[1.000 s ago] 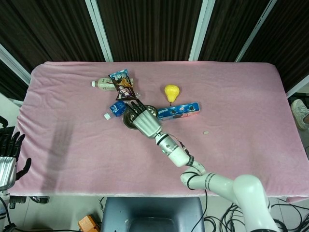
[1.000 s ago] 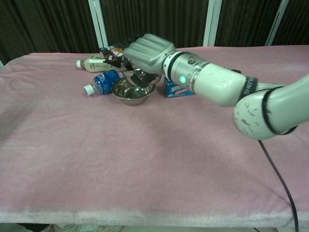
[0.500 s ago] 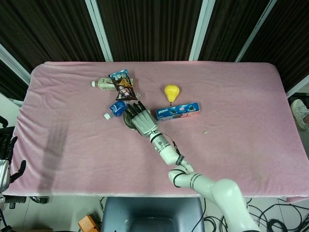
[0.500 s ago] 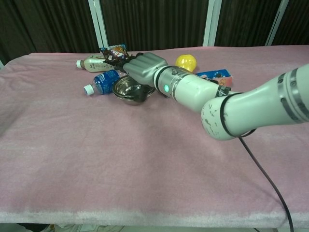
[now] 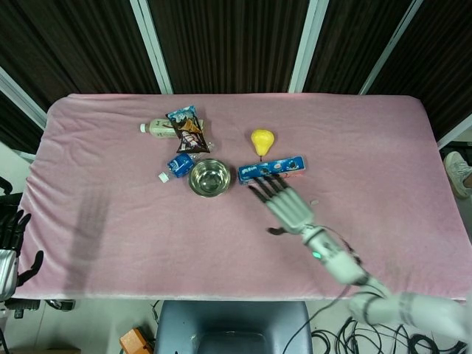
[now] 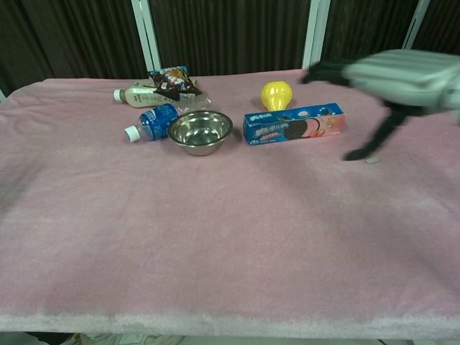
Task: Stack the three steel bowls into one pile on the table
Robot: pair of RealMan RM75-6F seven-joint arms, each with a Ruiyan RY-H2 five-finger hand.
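Beside the blue bottle (image 5: 177, 166), steel bowls (image 5: 209, 178); right robot hand (image 5: 286, 205) empty, spread

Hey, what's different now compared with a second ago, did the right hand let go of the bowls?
The right hand has pulled back off the steel bowls, moving right and toward the robot; it now hangs open and empty near the cookie box. The bowls sit uncovered as one nest in the same place. The pear, bottles, snack bag and the left hand at the table's edge have barely changed.
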